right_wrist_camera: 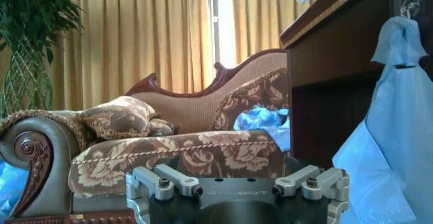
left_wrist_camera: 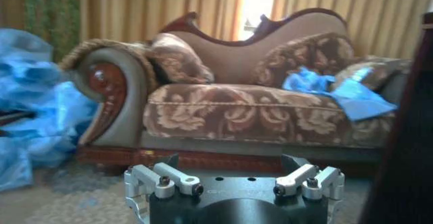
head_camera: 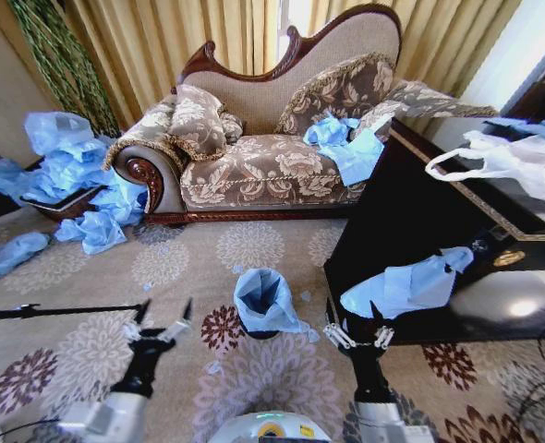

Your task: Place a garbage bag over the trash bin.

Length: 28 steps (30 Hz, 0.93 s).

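1. The trash bin (head_camera: pixel 261 325) stands on the patterned carpet (head_camera: pixel 97 351) near the centre of the head view, with a light-blue garbage bag (head_camera: pixel 265 297) draped over its rim and lining its mouth.
2. The left end effector (head_camera: pixel 164 315) hovers low at 9 o'clock from the bin, apart from it, fingers spread wide and holding nothing.
3. The right end effector (head_camera: pixel 357 330) hovers at 3 o'clock from the bin, just beside the dark table (head_camera: pixel 411 221); its fingers are open and empty.
4. Another blue bag (head_camera: pixel 406 284) hangs from the table's front edge, just above the right end effector.
5. More blue bags lie on the sofa (head_camera: pixel 254 171) seat at 12 o'clock and in a pile (head_camera: pixel 65 171) at 10 o'clock.
6. A white plastic bag (head_camera: pixel 503 161) rests on the table top.
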Motion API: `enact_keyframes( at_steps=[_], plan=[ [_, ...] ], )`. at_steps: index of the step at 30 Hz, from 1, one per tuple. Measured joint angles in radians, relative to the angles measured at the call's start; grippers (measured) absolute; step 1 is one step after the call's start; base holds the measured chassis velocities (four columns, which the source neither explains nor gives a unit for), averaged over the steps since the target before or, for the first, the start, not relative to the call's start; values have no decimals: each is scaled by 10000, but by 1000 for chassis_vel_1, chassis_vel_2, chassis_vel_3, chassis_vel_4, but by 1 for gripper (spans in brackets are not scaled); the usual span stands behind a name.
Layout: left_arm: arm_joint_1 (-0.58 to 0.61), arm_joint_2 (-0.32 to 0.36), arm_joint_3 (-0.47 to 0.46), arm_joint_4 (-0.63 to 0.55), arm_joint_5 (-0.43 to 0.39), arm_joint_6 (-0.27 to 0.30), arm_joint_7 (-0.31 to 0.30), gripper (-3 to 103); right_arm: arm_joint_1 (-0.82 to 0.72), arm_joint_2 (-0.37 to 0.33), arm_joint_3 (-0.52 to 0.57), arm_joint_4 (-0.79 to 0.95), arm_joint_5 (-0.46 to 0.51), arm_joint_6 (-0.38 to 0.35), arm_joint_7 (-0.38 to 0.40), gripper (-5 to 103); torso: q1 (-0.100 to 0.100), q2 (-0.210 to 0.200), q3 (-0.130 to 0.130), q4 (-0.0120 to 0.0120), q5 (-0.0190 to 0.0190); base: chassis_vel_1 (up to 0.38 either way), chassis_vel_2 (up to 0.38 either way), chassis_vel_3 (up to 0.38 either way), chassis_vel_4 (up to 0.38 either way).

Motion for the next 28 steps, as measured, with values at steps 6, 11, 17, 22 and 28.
enact_keyframes(
  at_steps=[6, 11, 17, 22, 28],
  plan=[
    [-32, 637, -64, 31, 3, 168, 147, 100, 103, -121, 45, 78, -20, -215, 1, 100, 1, 0, 0, 0, 0, 0, 0, 0, 0],
    [-71, 750, -96, 56, -10, 217, 146, 100, 85, -160, 120, 121, -25, -252, -6, 100, 1, 0, 0, 2, 0, 0, 0, 0, 0],
    [-101, 759, -98, 74, -44, 230, 144, 100, 85, -172, 130, 122, -14, -255, -19, 100, 1, 0, 0, 2, 0, 0, 0, 0, 0],
    [-110, 762, -98, 81, -55, 234, 143, 100, 87, -175, 133, 122, -8, -255, -22, 100, 1, 0, 1, 2, 0, 0, 0, 0, 0],
    [-117, 765, -98, 85, -62, 239, 140, 100, 89, -179, 133, 122, -2, -254, -26, 100, 1, 0, 1, 2, 0, 0, 0, 0, 0]
  ],
)
